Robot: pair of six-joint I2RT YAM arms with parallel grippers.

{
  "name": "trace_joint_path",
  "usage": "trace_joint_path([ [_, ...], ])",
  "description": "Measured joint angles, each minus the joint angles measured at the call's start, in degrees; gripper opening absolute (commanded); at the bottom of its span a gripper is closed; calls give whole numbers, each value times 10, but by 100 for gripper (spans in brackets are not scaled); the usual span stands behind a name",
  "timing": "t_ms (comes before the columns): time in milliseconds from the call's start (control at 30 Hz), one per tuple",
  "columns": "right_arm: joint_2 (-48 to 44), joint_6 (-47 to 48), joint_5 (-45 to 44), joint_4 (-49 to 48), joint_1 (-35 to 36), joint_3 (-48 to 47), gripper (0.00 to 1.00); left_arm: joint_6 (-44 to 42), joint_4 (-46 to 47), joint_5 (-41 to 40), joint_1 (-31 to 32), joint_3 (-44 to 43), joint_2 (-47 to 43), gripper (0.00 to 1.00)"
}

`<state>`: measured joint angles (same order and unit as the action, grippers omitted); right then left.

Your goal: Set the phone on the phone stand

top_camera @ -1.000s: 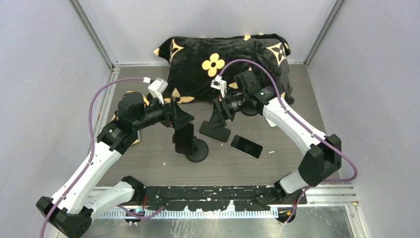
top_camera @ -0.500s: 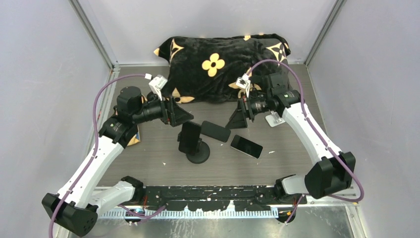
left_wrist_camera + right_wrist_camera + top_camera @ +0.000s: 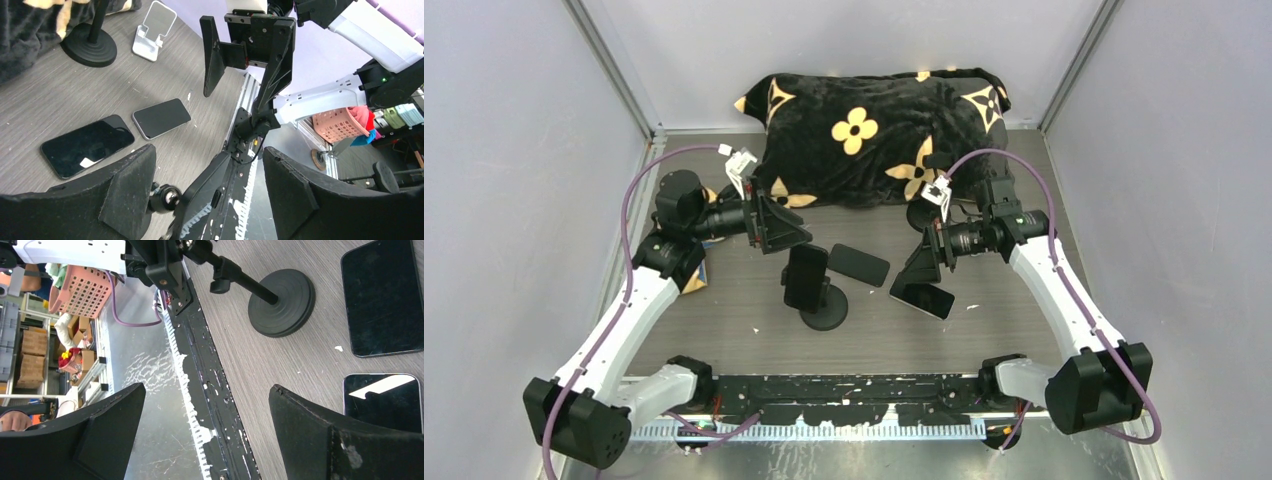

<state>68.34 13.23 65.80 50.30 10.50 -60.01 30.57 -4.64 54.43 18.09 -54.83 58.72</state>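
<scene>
Pale lavender walls (image 3: 514, 150) close in a dark wood-grain table (image 3: 744, 335), with a black flower-patterned cushion (image 3: 874, 130) lying at twelve o'clock.

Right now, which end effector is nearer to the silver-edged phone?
Right. The right end effector hovers just over the silver-edged phone; the left end effector is farther off, on the other side of the stand.

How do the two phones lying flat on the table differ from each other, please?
The black-edged phone has a dark frame; the silver-edged phone has a pale one. The black-edged phone lies nearer the phone stand; the silver-edged phone lies below the open right gripper. Both lie flat, screens dark, ungripped.
</scene>
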Motion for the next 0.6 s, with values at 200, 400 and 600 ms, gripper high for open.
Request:
trace_joint_path([
  [200, -10, -1, 6, -3, -7, 9, 100, 23, 74, 59, -22, 18, 29, 63],
  [400, -18, -3, 9, -6, -10, 17, 100, 78, 170, 104, -24, 77, 69, 62],
  [600, -18, -7, 10, -6, -13, 19, 100, 133, 272, 130, -24, 127, 75, 57],
])
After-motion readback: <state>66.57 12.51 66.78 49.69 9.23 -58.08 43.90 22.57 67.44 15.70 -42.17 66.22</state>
